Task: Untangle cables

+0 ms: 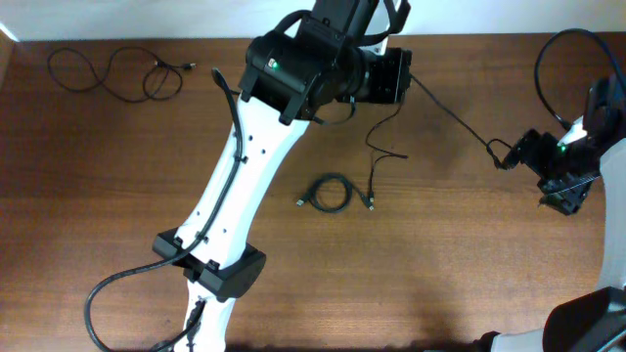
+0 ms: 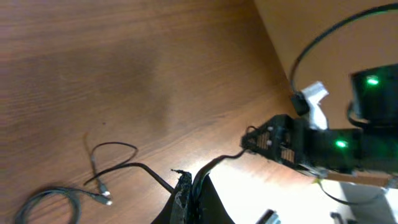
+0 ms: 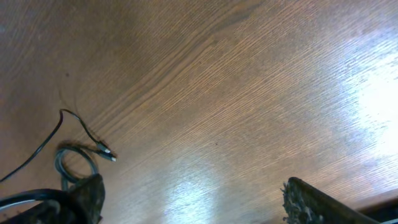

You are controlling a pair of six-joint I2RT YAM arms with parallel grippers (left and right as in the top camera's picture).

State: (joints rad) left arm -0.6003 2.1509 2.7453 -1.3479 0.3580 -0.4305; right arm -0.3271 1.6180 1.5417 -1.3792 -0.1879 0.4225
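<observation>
My left gripper [image 1: 404,78], at the back centre of the table, is shut on a thin black cable [image 1: 450,115]. This cable runs taut to the right, as far as my right gripper [image 1: 509,154]. In the left wrist view the jaws [image 2: 189,182] pinch this cord. A looser strand [image 1: 374,161] hangs down to a plug on the table. A small coil of cable [image 1: 329,193] lies at mid-table. My right gripper [image 3: 189,190] stands open, with bare wood between its fingers. A cord passes beside its left finger [image 3: 87,198]. The coil [image 3: 76,160] shows at that view's left.
Another thin black cable [image 1: 112,72] lies in loose loops at the table's back left corner. My left arm [image 1: 235,176] stretches diagonally from the front left across the table. The right arm's own thick cable [image 1: 558,59] arcs at the back right.
</observation>
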